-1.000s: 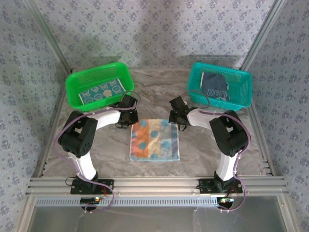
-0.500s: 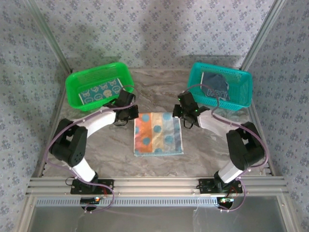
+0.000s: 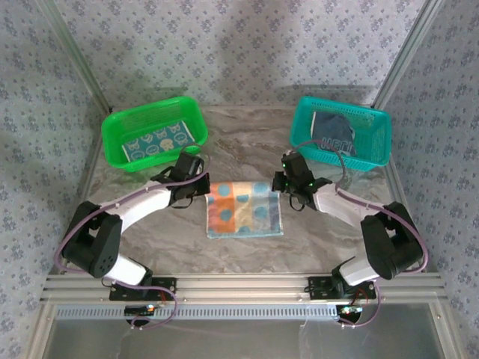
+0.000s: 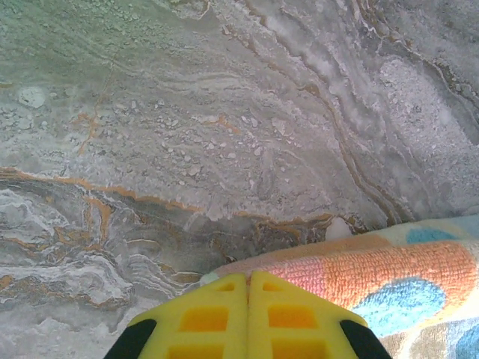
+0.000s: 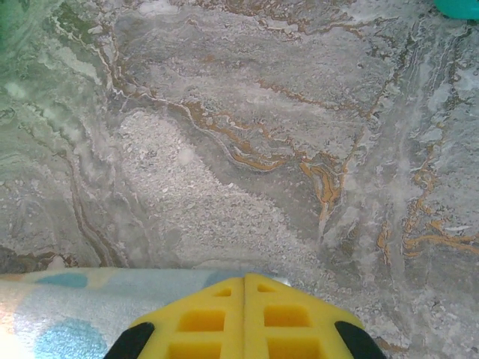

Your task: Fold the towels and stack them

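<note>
Left fingers [image 4: 209, 321] and right fingers [image 5: 213, 321] rose, apparently pinching the dotted towel [image 3: 245, 211].

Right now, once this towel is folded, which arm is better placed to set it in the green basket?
Left, probably. The left gripper is closed on the far left corner of the towel, just in front of the green basket; the right gripper holds the far right corner, over by the teal basket.

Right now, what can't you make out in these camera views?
- Left wrist view: the left gripper's shut yellow fingers cover the dotted towel's corner; grip unclear.
- Right wrist view: same for the right gripper.
- Top view: the dark towel's lettering is crumpled, too small to read.
</note>
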Action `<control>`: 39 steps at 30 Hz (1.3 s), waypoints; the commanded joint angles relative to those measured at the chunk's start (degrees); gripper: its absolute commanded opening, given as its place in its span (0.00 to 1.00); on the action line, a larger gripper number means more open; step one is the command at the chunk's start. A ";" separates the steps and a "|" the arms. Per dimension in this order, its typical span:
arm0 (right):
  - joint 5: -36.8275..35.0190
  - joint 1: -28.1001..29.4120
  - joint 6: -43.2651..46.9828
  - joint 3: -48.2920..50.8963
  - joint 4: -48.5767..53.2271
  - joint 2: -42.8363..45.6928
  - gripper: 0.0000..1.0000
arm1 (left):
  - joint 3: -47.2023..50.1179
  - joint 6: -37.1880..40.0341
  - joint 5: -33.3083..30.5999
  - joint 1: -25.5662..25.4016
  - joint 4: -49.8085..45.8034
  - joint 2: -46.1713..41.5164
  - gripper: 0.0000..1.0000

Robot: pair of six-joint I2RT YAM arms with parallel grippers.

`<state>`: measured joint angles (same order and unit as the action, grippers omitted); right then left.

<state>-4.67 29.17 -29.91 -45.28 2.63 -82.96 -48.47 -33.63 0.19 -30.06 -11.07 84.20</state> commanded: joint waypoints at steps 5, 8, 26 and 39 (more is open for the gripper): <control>-2.15 2.68 1.01 6.25 -1.89 8.87 0.00 | 5.23 -0.44 -3.31 -2.84 4.52 -7.93 0.00; -4.64 6.79 0.42 12.53 -3.51 14.40 0.00 | 10.75 -2.17 -5.84 -6.24 6.55 -13.27 0.00; -2.96 9.63 -2.48 17.03 3.86 20.16 0.36 | 17.07 -12.72 -8.99 -13.54 1.25 -20.17 0.41; 4.88 6.49 -1.35 13.13 4.22 9.19 0.32 | 14.54 -15.04 -2.67 -11.46 1.49 -8.88 0.26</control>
<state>-1.52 36.07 -31.66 -30.72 5.02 -72.71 -32.97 -47.70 -4.05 -41.98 -9.06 75.29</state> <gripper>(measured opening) 0.323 0.258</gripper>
